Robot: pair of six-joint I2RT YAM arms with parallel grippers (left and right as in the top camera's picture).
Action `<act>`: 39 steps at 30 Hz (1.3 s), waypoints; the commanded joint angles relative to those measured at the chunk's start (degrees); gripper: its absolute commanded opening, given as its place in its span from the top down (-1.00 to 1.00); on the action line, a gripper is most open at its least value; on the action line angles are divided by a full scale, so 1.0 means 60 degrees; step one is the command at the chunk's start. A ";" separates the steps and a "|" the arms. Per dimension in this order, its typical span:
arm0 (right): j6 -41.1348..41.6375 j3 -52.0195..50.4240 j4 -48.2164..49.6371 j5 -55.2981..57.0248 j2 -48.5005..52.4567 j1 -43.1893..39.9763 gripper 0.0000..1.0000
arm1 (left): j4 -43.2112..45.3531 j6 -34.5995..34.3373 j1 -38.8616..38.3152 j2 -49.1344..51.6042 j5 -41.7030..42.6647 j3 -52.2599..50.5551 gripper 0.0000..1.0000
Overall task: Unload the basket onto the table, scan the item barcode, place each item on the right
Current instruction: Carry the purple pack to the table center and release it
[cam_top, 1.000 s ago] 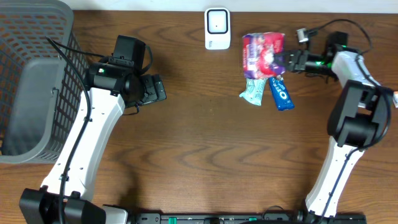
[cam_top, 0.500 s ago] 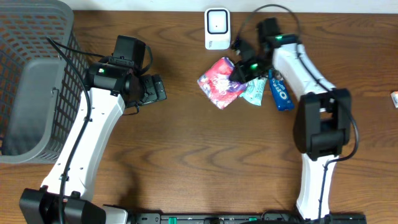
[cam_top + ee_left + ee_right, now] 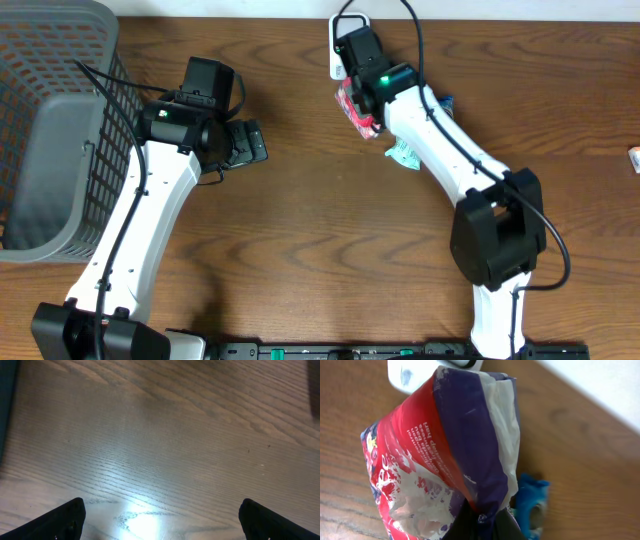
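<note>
Far left, a grey mesh basket [image 3: 60,130] sits at the table's [image 3: 300,250] left edge, prob. the drop-off for scanned goods. It is well apart from the action and not in the way.

Next to it the left pincer [image 3: 255,143] hangs over bare wood, left of the table's middle, jaws spread wide and nothing between them (its wrist cam shows only wood grain and two dark tips). Looks parked, keeping clear so the other arm has room.

At the middle of the far edge is the scanner [image 3: 337,62], a small white unit mostly covered from above by the right arm. The right pincer [image 3: 481,527] is clenched on one end of the snack bag [image 3: 445,460], a red/purple/white crinkly pack, which hangs just in front of the scanner, top end right by the white housing. Held up and close like that, I'd say, to turn a printed face toward the reader window. Can't tell where the barcode is, or whether it faces the window; the foil is creased, which could spoil a read.

Just right of the bag a teal packet [image 3: 405,152] lies on the table under the arm, near enough to get brushed if the arm drops. Far right edge: a small white item [image 3: 634,155], too cut off to ID.
</note>
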 commanded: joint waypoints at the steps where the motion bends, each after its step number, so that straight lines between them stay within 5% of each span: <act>1: 0.0149 0.0098 0.0011 0.1636 -0.0204 0.0357 0.98 | -0.0033 0.0157 0.0029 0.0022 -0.0120 -0.0022 -0.96; 12: 0.1188 -0.0259 -0.0372 0.2146 0.0353 0.0641 0.98 | -0.0033 0.0160 0.0029 0.0022 -0.0120 -0.0022 -0.96; 22: 0.1475 -0.0404 -0.0426 0.0466 0.0543 0.1228 0.95 | -0.0033 0.0160 0.0029 0.0022 -0.0120 -0.0022 -0.96; 27: 0.1767 -0.0404 -0.0525 -0.1858 0.0543 0.1548 0.53 | -0.0033 0.0157 0.0029 0.0022 -0.0120 -0.0022 -0.96; 31: 0.2244 -0.0364 -0.0361 -0.3202 0.0539 0.1614 -0.03 | -0.0033 0.0157 0.0029 0.0022 -0.0120 -0.0022 -0.96; 39: 0.2543 0.0769 -0.0801 -0.5136 0.0208 0.1133 -0.25 | -0.0029 0.0157 0.0029 0.0022 -0.0120 -0.0022 -0.96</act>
